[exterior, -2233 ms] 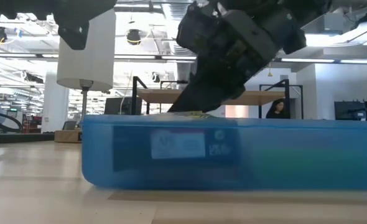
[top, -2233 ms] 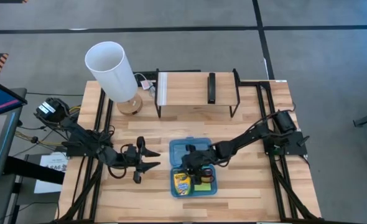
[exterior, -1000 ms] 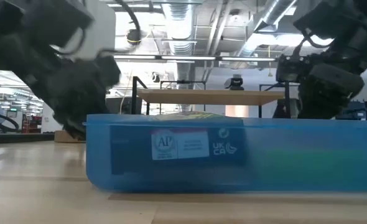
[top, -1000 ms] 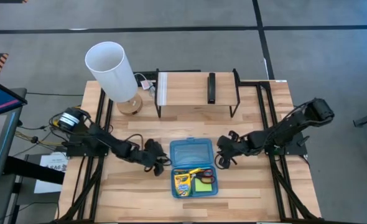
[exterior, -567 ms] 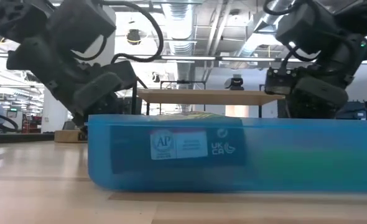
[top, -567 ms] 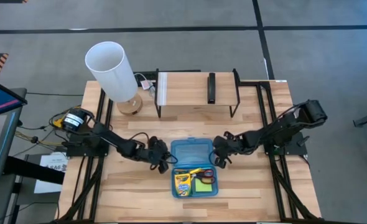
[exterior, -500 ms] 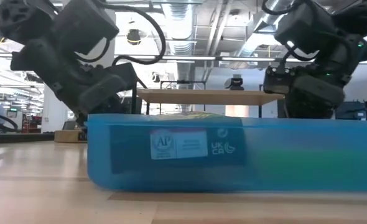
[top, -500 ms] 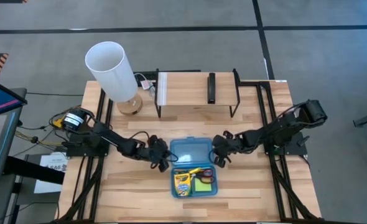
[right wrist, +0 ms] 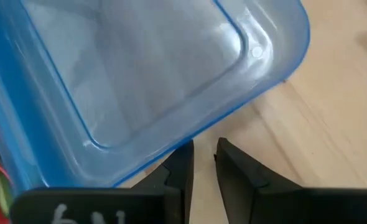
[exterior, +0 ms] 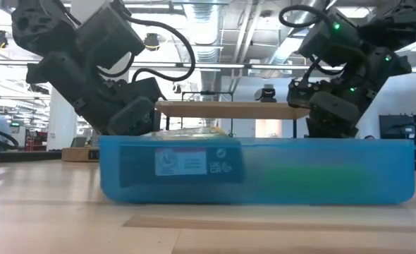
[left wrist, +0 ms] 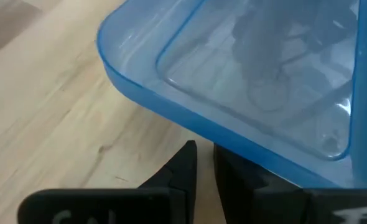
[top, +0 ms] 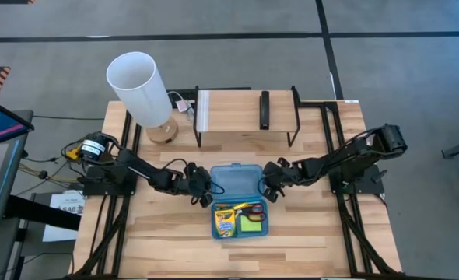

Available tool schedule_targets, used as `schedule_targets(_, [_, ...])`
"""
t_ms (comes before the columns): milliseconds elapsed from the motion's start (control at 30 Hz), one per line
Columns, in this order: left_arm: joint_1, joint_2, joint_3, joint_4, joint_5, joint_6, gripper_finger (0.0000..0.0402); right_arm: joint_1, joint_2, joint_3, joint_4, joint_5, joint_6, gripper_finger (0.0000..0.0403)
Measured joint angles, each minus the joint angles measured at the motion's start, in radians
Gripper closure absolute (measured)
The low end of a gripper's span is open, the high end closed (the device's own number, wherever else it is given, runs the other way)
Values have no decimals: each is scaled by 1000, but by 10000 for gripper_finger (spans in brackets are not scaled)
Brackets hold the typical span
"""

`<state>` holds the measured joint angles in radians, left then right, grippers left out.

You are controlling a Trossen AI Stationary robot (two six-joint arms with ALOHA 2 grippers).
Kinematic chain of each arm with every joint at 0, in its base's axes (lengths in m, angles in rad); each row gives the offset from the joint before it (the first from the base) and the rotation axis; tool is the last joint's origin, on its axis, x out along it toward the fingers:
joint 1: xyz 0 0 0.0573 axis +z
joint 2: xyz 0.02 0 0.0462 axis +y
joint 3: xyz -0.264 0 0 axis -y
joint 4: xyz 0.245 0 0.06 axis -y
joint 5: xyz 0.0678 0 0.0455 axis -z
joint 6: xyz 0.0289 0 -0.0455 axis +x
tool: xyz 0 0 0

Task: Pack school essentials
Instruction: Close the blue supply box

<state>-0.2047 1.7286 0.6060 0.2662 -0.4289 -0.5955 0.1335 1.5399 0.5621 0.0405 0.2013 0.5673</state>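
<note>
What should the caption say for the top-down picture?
Both end effectors, left and right, flank the open blue case.

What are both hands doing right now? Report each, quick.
Left hand: nearly shut, holding nothing, at the left edge of the blue case's open lid.
Right hand: nearly shut, holding nothing, at the lid's right edge.

— Hidden from the low view? Contents of the blue case (exterior: pixel 257 171), smeared to a green blur behind its translucent wall.
— From above? Crayon box and green sticky notes easy to tell apart; any pencils or eraser too small to tell apart; scissors (top: pixel 249 208) partly under the lid (top: pixel 237 180).
</note>
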Motion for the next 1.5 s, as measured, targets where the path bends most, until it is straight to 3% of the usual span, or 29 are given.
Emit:
schedule_targets(633, [-9, -149, -2, -78, -58, 81, 360, -6, -7, 3, 96, 10, -50, 312])
schedule_targets(900, [-11, -160, -2, -93, -58, 112, 360, -6, -34, 0, 112, 29, -83, 312])
schedule_targets(1133, [-11, -159, -2, -201, -112, 93, 360, -5, -59, 1, 134, 48, -107, 312])
schedule_targets(1500, [-21, -168, 2, -227, -163, 78, 360, 40, -112, 4, 215, 40, -165, 312])
